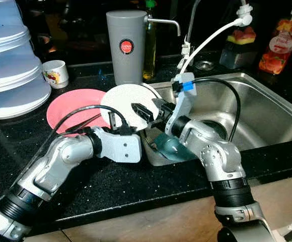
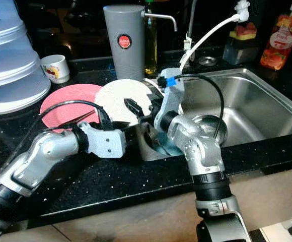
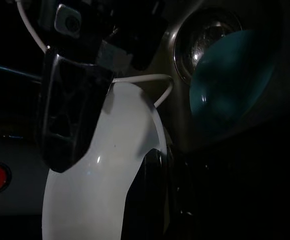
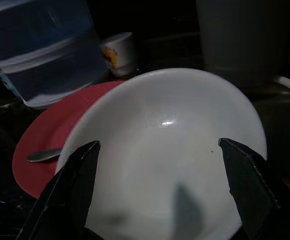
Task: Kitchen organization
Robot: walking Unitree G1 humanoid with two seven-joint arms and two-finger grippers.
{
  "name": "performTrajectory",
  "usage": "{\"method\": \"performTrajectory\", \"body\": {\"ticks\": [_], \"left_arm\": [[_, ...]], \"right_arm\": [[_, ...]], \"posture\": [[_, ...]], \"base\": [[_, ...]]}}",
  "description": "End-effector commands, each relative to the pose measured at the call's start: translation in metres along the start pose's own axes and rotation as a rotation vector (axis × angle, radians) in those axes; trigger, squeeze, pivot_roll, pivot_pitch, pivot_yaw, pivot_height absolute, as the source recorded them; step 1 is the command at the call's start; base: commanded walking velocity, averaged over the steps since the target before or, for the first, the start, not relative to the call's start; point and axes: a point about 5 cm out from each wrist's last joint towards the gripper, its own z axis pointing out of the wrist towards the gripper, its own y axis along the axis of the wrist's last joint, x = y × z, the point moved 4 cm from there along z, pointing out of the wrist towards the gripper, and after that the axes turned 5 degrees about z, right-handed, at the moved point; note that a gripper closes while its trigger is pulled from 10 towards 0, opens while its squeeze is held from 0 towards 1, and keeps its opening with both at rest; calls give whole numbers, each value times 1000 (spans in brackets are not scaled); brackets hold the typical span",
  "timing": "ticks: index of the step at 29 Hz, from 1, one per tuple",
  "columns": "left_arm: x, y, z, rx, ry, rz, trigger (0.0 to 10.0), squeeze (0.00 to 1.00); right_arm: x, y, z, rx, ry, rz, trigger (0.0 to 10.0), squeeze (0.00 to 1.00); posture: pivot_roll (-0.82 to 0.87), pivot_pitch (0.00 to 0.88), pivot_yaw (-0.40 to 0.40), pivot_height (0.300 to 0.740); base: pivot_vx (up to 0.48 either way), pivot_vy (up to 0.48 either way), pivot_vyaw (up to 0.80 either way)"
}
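Fingers of left gripper point(image 1: 145, 112) pinch white plate point(image 1: 128, 103) (pink plate point(image 1: 70, 108) behind); right gripper point(image 4: 160, 195) spread.

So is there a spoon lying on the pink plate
Yes, in the right wrist view a spoon lies on the pink plate, beside the white plate that the right gripper faces.

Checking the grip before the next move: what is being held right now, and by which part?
The left gripper pinches the white plate at its rim, on the side toward the robot. The right gripper is open, its fingers spread before the plate.
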Motion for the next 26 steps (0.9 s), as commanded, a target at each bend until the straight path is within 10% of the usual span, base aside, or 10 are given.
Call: {"method": "performTrajectory", "body": {"ticks": [1, 26], "left_arm": [[-2, 2, 2, -12, -18, 12, 0, 0], [8, -16, -1, 72, 29, 123, 0, 0]], "right_arm": [[-1, -8, 0, 43, -10, -8, 10000, 0], [-40, 4, -6, 16, -246, 8, 10000, 0]], "posture": [[63, 46, 69, 740], [60, 26, 64, 740]], "base": [[0, 0, 0], [0, 0, 0]]}}
